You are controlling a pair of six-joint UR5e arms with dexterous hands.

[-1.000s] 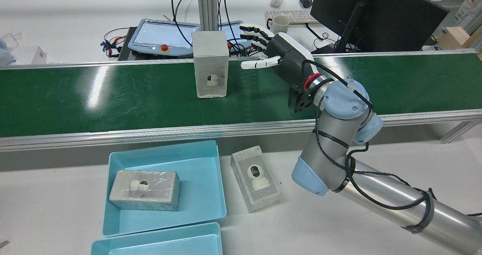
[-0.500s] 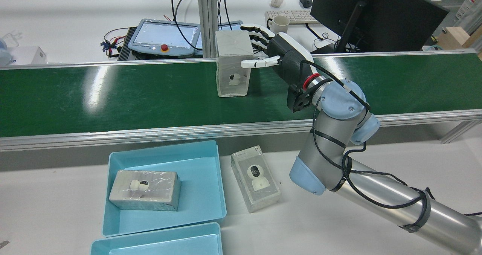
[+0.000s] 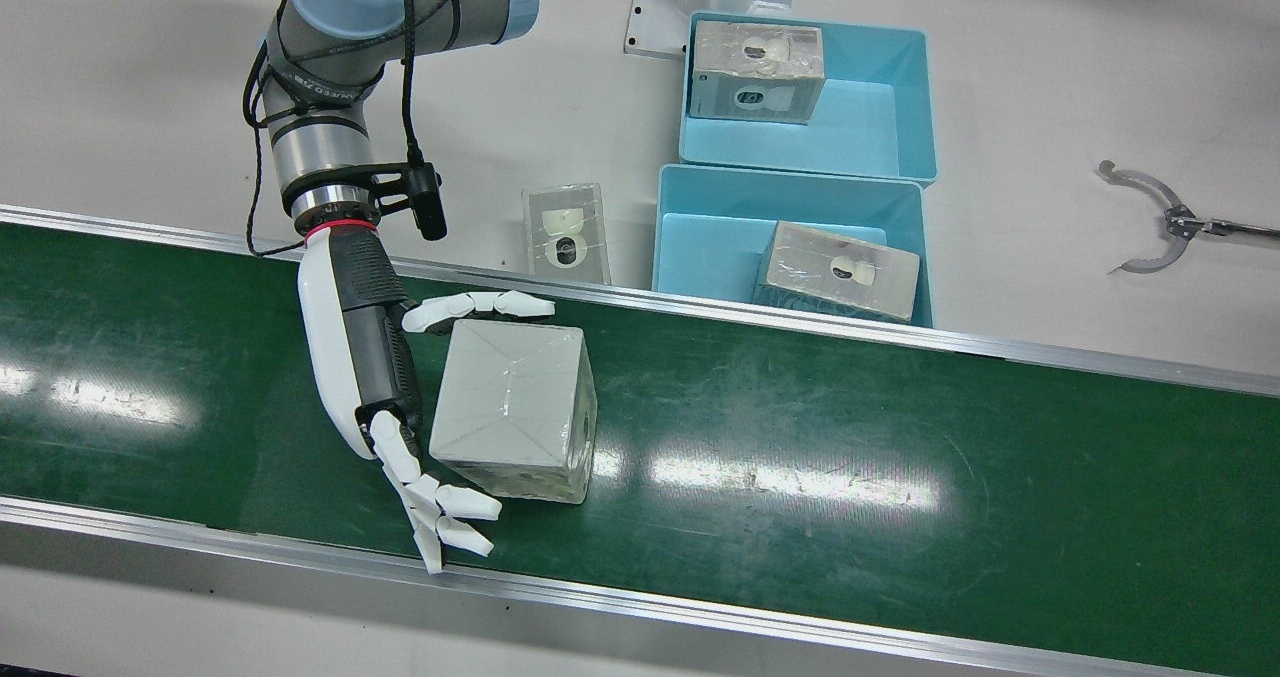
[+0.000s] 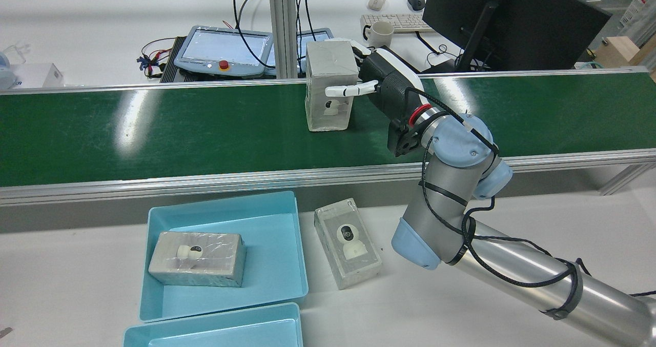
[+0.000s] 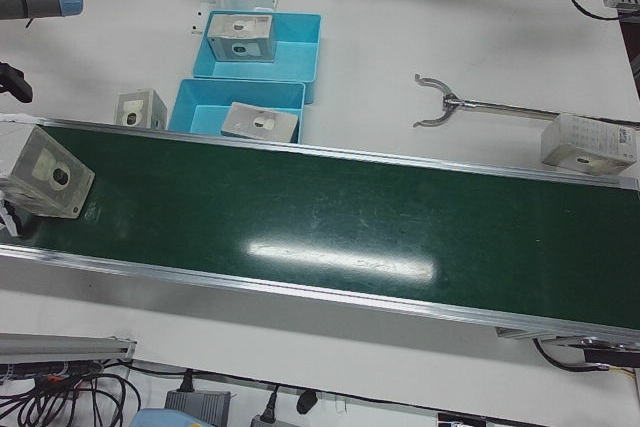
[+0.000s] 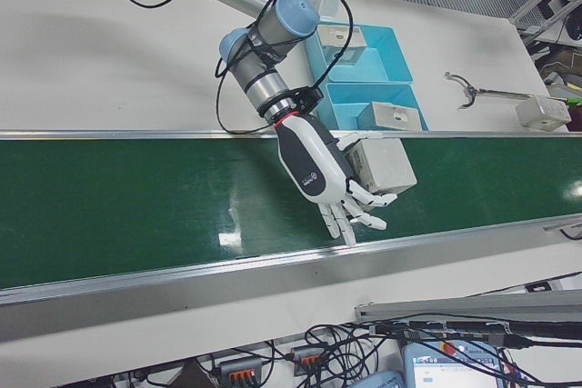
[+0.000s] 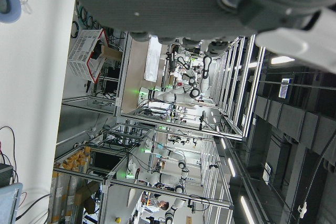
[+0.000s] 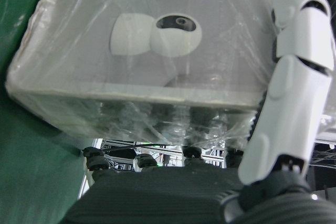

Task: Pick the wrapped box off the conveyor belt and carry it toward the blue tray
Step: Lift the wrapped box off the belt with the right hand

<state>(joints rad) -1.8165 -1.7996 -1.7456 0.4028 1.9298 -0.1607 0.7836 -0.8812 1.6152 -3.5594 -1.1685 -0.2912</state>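
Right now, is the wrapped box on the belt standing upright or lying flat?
Upright: the wrapped box stands on its small end on the conveyor belt, taller than wide, the right hand beside it.

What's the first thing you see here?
The white right hand stretches over the green belt, fingers spread around an upright wrapped box. Past the belt sit two blue trays, each holding a box, and another box lies on the table beside them.
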